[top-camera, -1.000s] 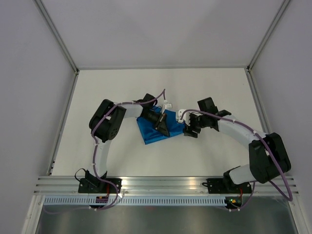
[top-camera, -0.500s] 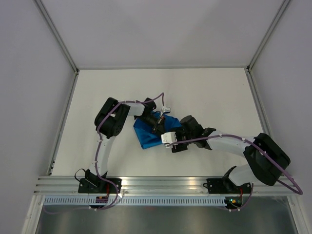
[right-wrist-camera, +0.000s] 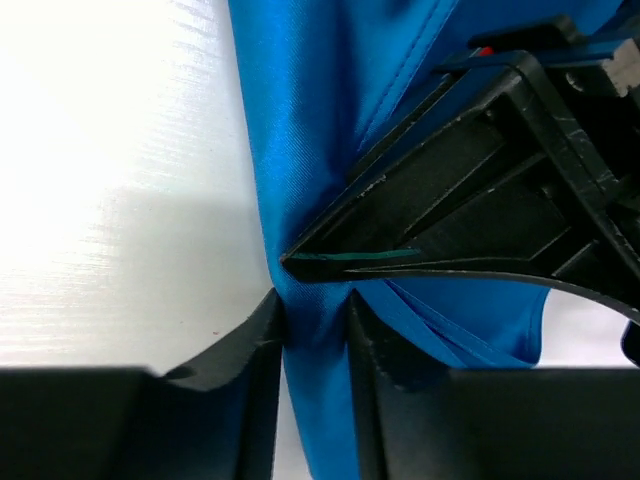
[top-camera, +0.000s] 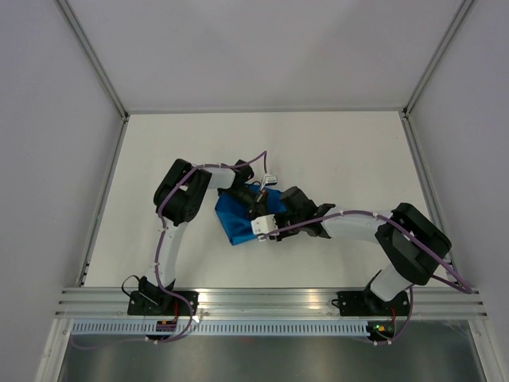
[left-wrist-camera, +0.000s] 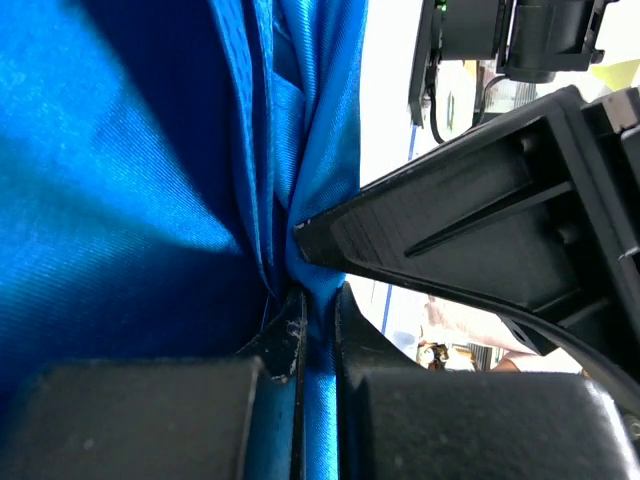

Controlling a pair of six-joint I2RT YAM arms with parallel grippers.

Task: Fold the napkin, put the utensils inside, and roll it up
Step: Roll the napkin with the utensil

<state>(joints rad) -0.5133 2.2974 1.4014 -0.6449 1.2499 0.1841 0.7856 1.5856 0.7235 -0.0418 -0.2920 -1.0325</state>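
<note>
The bright blue napkin (top-camera: 235,221) lies bunched and folded on the white table, mid-left of centre. My left gripper (top-camera: 259,208) is shut on a fold of the napkin (left-wrist-camera: 320,300). My right gripper (top-camera: 266,226) is shut on the same cloth edge (right-wrist-camera: 312,310), its tips almost touching the left gripper's tips. The two grippers meet nose to nose over the napkin's right side. The utensils are hidden; no metal shows in any view.
The white table (top-camera: 342,151) spreads all round the napkin, bounded by grey walls at the back and sides. An aluminium rail (top-camera: 270,298) with the arm bases runs along the near edge.
My right gripper has swung left from beside the napkin's right corner onto the cloth and closed on it. The napkin has bunched and shifted slightly left. The left gripper keeps its hold.
</note>
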